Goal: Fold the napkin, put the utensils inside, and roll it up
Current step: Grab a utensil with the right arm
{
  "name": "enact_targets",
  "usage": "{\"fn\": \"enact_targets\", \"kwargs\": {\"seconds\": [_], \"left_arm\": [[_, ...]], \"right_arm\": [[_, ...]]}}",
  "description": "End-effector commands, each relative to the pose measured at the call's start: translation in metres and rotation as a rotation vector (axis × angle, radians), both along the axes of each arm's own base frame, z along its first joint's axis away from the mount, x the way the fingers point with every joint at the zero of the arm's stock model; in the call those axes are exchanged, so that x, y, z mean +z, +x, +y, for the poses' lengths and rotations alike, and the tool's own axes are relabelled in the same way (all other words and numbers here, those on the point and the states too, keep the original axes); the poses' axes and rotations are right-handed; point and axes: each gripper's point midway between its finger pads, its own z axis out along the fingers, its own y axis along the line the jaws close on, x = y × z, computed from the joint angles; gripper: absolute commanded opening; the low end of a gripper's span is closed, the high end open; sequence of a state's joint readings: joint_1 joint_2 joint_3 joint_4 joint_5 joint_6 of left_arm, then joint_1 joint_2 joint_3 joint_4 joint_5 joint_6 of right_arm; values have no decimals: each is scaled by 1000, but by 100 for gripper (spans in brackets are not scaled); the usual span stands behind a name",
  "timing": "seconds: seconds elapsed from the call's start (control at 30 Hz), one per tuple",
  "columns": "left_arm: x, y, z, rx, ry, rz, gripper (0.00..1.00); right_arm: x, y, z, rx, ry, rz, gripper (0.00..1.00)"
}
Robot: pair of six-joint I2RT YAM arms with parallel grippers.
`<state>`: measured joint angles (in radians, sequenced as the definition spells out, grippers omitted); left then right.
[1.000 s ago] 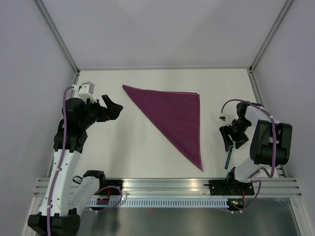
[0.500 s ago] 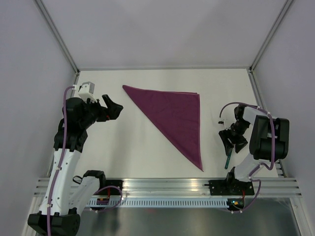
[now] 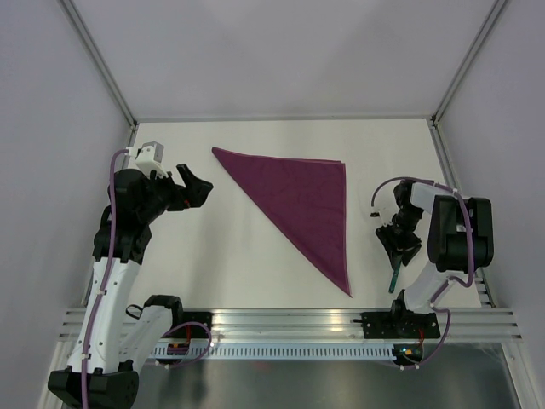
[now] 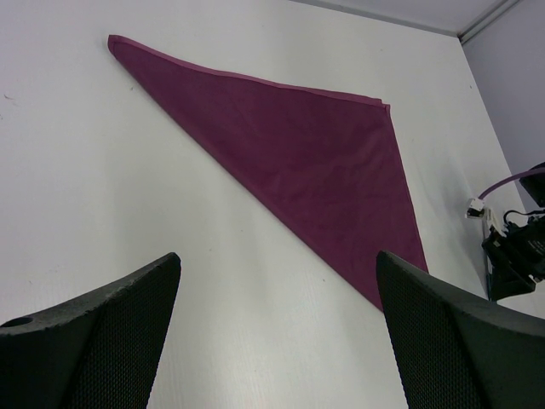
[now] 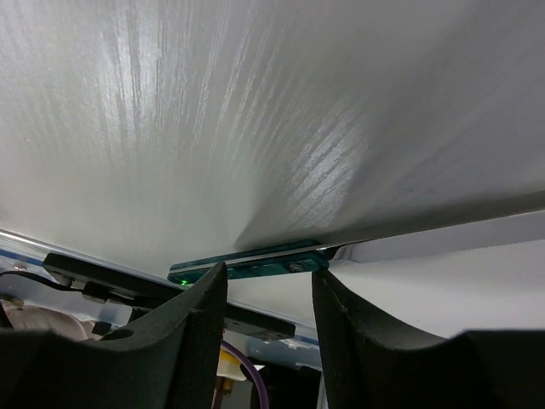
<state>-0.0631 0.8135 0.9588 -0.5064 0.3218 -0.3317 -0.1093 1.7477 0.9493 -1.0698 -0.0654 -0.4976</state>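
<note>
Top external: the right gripper has dropped closer over the knife, fingers apart. The left gripper is likewise spread, and the magenta napkin lies folded triangular.

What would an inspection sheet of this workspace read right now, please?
Surface: white table, no spills seen.
Job's things: napkin folded into a flat triangle; knife right of it, apart, green handle showing, blade hidden under the right gripper.
Clutter: nothing seen.
Grippers: left gripper open, left of the napkin, holding nothing; right gripper open over the knife.
Cables: purple cables along both arms, off the napkin.
Surroundings: white walls, metal frame posts, rail at near edge.
</note>
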Motion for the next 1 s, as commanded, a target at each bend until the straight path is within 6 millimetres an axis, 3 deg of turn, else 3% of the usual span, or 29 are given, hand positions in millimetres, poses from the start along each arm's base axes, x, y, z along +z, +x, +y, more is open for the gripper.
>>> {"fn": "enact_targets", "kwargs": {"seconds": [0.0, 0.2, 0.4, 0.6, 0.8, 0.97], "left_arm": [[1, 0, -2, 6, -34, 12, 100], [0, 0, -2, 7, -33, 13, 100], [0, 1, -2, 6, -30, 13, 100], [-1, 1, -2, 5, -30, 18, 100], [-3, 2, -2, 7, -27, 22, 100], [-5, 3, -1, 13, -25, 29, 100]], "right_arm": [[-6, 18, -5, 9, -58, -42, 49], [-7, 29, 2, 13, -56, -58, 36], [-13, 42, 11, 16, -56, -77, 33], [-22, 72, 21, 29, -71, -154, 32], [-23, 114, 14, 26, -135, -282, 30], [-28, 124, 5, 44, -186, -336, 29]]}}
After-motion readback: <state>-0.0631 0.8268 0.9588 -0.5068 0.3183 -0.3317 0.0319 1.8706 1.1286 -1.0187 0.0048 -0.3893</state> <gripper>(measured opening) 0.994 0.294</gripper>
